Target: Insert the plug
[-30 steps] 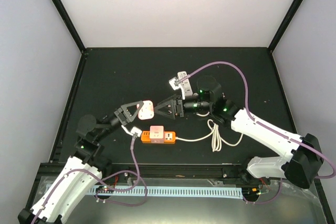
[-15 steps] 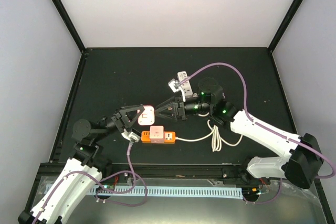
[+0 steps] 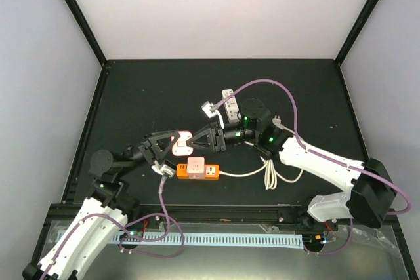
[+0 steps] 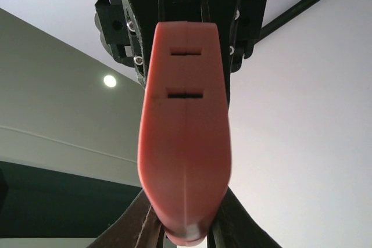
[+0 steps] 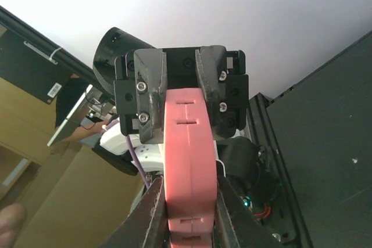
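The plug (image 3: pixel 183 141), pink-sided with a white face, hangs above the table between both grippers. My left gripper (image 3: pixel 172 143) is shut on it from the left, and my right gripper (image 3: pixel 195 140) is shut on its opposite end. In the left wrist view the plug (image 4: pixel 185 143) fills the centre between my dark fingers (image 4: pixel 142 225), with the right gripper's black body behind it. The right wrist view shows the plug (image 5: pixel 189 161) pressed between my fingers (image 5: pixel 152 213). Just below on the table lies the orange power strip (image 3: pixel 197 170) with its sockets facing up.
The strip's white cord (image 3: pixel 269 172) lies looped to its right. A small white adapter (image 3: pixel 228 101) sits further back on the black mat. A purple cable (image 3: pixel 275 84) arches over the right arm, and another (image 3: pixel 162 195) hangs below the left one.
My right gripper has moved left up to the plug and shut on its free end. The left gripper keeps its grip and has shifted only slightly.
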Available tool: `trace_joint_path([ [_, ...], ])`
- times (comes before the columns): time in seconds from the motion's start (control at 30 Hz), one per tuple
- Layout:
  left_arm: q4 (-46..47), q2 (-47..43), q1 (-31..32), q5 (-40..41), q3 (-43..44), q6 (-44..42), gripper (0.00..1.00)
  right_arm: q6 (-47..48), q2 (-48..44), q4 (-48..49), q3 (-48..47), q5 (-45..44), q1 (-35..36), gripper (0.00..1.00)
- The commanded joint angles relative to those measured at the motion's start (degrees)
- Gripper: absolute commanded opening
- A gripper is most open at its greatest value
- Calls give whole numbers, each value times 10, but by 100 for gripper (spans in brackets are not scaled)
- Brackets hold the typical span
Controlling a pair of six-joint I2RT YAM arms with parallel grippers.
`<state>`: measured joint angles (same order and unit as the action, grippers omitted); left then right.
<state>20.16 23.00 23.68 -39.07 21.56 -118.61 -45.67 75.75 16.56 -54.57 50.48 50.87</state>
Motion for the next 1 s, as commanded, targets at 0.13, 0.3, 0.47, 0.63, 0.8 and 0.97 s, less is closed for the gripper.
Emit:
trace_joint_path([
  [0.13, -170, 26, 3, 105, 57, 9, 78, 44, -1, -47, -40, -20, -4, 1],
  [0.3, -511, 127, 7, 284, 281, 366, 99, 124, -44, -156, -37, -161, -27, 1],
  [0.47, -788, 197, -14, 216, 408, 577, 99, 168, -76, -177, -21, -242, -28, 1],
  [0.63, -853, 282, -18, 68, 498, 796, 99, 174, -81, -155, -9, -237, -26, 1],
  [0.8, -750, 283, -27, -51, 476, 941, 97, 185, -94, -143, 8, -244, -23, 1],
  [0.97, -634, 281, -29, -100, 404, 1039, 83, 200, -98, -144, 15, -249, -15, 1],
])
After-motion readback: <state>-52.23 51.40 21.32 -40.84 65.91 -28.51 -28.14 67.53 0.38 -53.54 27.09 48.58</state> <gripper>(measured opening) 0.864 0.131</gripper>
